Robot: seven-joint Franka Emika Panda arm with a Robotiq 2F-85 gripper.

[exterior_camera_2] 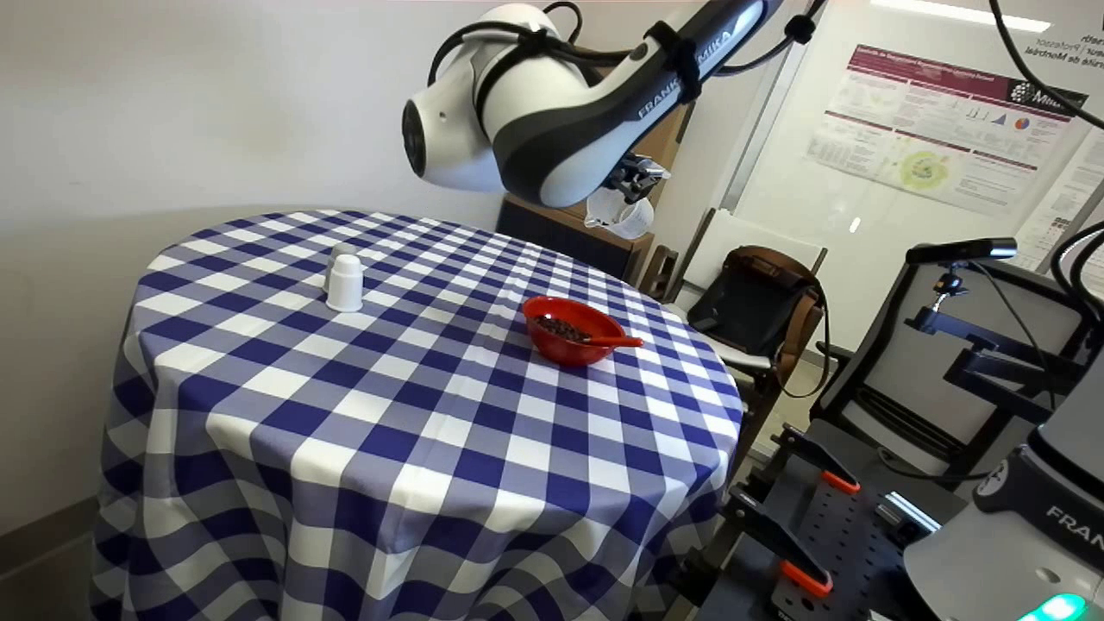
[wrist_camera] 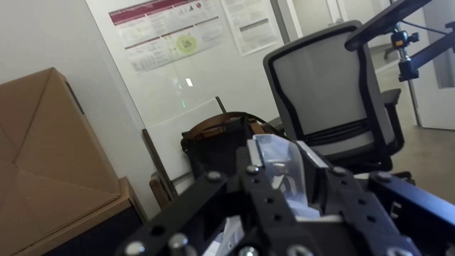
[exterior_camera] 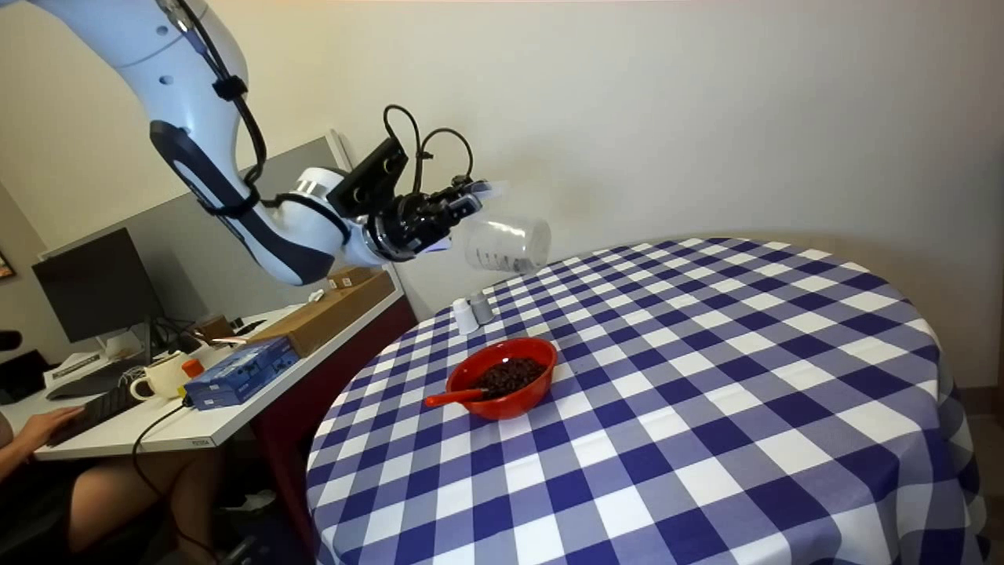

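The fingers (wrist_camera: 244,161) are grasping the handle (wrist_camera: 282,165) of a clear measuring cup (exterior_camera: 508,245), which is hanging tilted in the air just above the middle of the frame in an exterior view. Lower in that frame, a red bowl (exterior_camera: 518,406) is sitting on the cloth-covered table (exterior_camera: 674,369), holding dark beans (exterior_camera: 514,377) and a red-handled spoon (exterior_camera: 453,398). Slightly left of centre, a white shaker (exterior_camera: 464,318) and a grey shaker (exterior_camera: 482,308) are standing side by side.
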